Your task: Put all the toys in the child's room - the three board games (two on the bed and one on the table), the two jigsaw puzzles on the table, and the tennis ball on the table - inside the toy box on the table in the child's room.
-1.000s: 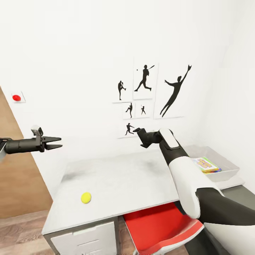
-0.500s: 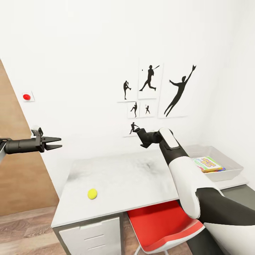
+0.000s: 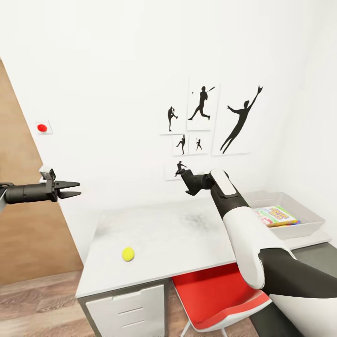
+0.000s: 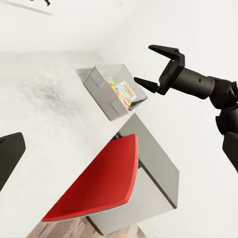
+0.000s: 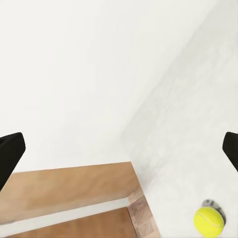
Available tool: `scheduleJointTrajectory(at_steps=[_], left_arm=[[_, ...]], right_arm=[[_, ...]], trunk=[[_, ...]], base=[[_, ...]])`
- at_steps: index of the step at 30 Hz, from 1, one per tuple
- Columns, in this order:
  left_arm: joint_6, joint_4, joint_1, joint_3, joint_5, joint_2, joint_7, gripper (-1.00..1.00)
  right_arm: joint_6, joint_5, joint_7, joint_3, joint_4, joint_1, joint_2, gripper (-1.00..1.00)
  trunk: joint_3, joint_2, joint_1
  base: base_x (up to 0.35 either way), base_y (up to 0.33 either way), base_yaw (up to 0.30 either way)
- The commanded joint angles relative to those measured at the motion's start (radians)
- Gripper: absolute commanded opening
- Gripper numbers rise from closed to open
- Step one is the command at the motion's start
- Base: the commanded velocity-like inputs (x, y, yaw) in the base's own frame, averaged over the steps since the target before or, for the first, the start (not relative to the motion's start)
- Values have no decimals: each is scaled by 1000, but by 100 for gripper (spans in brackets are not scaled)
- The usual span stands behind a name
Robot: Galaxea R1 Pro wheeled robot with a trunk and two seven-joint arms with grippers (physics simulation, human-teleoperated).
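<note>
In the head view the small fuzzy yellow-green tennis ball (image 3: 128,254) lies alone on the long pale grey table (image 3: 187,234) at lower left of centre, well apart from the shallow light grey toy box (image 3: 306,220) at the right edge, which holds a bright flat board game (image 3: 278,215). The left gripper (image 3: 70,189) hangs at mid-left with its jaws parted and empty. The right gripper (image 4: 157,67), near the frame's centre above the table and a red chair seat (image 3: 215,292), is likewise spread wide, holding nothing.

I count one ball (image 3: 128,254), one tray (image 3: 306,224), one game box (image 3: 277,216) in it, one chair (image 3: 220,296), six wall silhouettes (image 3: 202,102), one red button (image 3: 42,127).
</note>
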Motion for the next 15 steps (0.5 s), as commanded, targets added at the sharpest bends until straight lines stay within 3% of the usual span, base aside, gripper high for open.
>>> scheduleJointTrajectory(at_steps=[1, 8, 15], left_arm=[[10, 1, -1, -7, 5, 3, -3, 100], [9, 2, 0, -8, 5, 16, -2, 100], [5, 15, 3, -9, 5, 35, 1, 100]], right_arm=[[1, -8, -9, -3, -1, -1, 1, 100], [4, -8, -17, -2, -1, -2, 1, 100], [54, -9, -18, -8, -1, -2, 1, 100]], trunk=[[-3, -2, 1], [-3, -2, 1], [-3, -2, 1]], base=[[-43, 67, 0], [-15, 24, 75], [-2, 3, 237]])
